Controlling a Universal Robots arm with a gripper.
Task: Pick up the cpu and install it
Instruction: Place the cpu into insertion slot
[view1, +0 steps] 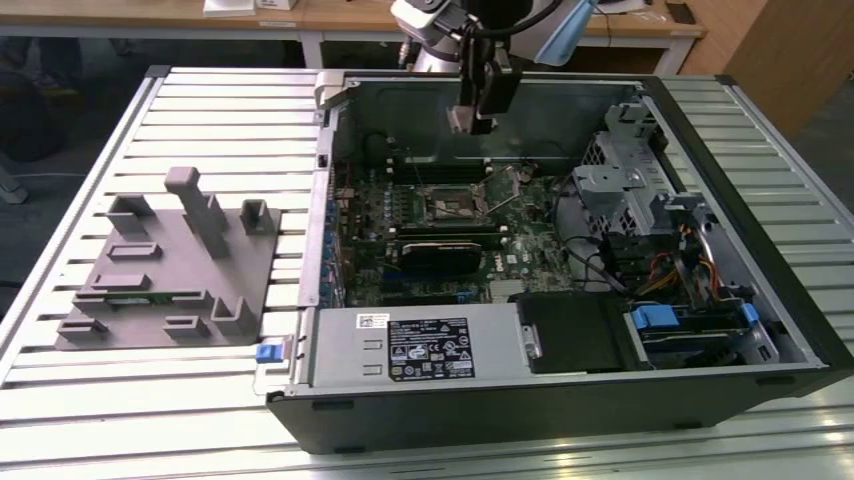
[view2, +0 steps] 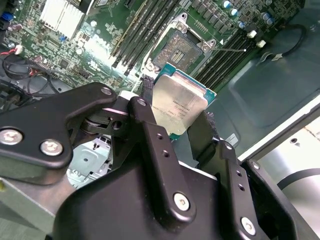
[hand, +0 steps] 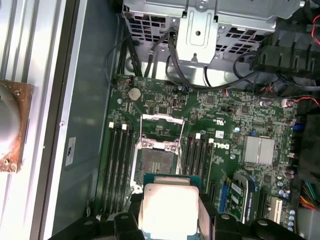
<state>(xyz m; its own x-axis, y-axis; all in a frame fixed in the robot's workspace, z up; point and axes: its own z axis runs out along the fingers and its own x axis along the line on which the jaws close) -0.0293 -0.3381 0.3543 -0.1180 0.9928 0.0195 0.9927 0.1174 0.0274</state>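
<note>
**Ana:** Gripper (view2: 176, 119) first: how are its jaws standing?

**Ben:** They are clamping the cpu (view2: 179, 102). In the second wrist view the two black fingers (view2: 150, 131) are pressing on opposite edges of the chip. Its pale silver top is facing the camera and a thin green rim is showing around it.

**Ana:** So where is the chip sitting right now?

**Ben:** It is hanging in the air between the fingertips, apart from the board. Both wrist views are showing it over the motherboard (hand: 227, 112), near the socket (hand: 157, 161) but not in it.

**Ana:** And what is the socket doing?

**Ben:** It is lying uncovered, with its dark square bed showing inside the metal rim. Long memory slots (hand: 120, 165) are running along both of its sides. A ribbed silver heatsink (hand: 259, 150) is sitting farther across the board.

**Ana:** What is the exterior view showing?

**Ben:** The arm is reaching down from the far side, and the gripper is hovering inside the open computer case (view1: 534, 412), close to its rear wall and well above the board. A metal drive cage (view1: 638, 170) is filling the case on the exterior view's right.

**Ana:** And beyond the case?

**Ben:** The case is lying on a slatted metal table (view1: 200, 110). A grey plastic fixture (view1: 167, 275) with upright blocks is sitting on the slats at the exterior view's left, apart from the case.
</note>
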